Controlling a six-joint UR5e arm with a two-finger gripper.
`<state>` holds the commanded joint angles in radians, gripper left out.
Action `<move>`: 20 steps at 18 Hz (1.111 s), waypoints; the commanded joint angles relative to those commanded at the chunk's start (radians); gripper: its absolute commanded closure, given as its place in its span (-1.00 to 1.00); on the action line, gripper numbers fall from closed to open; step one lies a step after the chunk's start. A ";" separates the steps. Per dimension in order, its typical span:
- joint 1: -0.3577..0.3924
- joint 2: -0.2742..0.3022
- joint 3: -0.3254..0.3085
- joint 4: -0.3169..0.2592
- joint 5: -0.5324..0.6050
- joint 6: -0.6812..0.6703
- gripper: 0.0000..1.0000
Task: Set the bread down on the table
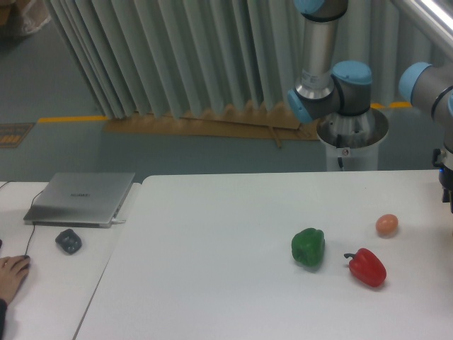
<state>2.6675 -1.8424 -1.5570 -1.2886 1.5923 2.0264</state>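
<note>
Half the arm point(447, 134) leaves frame, hiding its jaws.

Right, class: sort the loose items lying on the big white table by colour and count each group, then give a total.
Green: 1, the green pepper
Red: 1, the red pepper
Orange-brown: 1, the egg
Total: 3
No bread shows in this view.
</note>
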 joint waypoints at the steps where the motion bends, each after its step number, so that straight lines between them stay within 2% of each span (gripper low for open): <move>1: -0.001 -0.001 0.000 0.000 0.000 0.000 -1.00; 20: 0.002 -0.001 0.005 0.002 0.002 -0.021 -1.00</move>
<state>2.6691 -1.8438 -1.5524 -1.2870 1.5938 2.0049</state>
